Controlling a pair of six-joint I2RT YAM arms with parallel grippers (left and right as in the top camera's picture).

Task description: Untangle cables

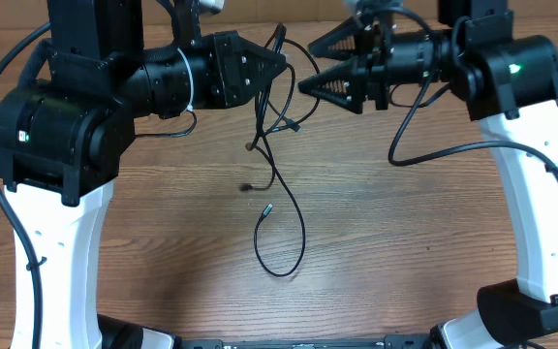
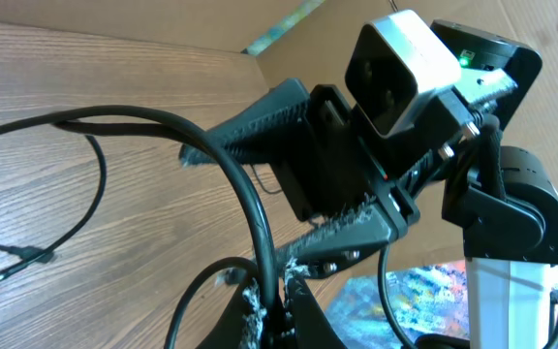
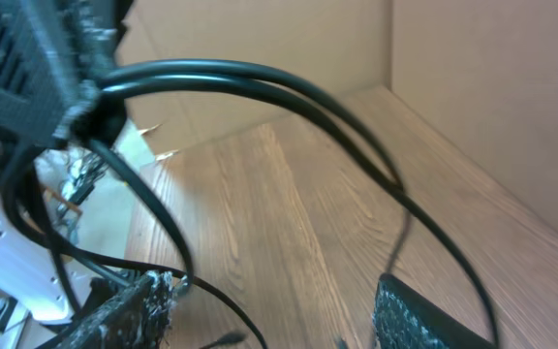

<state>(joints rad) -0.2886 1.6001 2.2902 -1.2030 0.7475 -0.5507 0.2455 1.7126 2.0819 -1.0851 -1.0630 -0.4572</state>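
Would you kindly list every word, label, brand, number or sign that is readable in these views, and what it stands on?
None can be read in any view.
Colourful printed sheet, left wrist view: too blurred to read.
The cables and the wooden table bear no visible lettering.

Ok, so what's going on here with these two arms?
The left gripper is shut on the cables and holds them up, so a loop and the plug ends trail down onto the table. The right gripper is open and faces it close by, with nothing gripped. The cables look looped together near the top.
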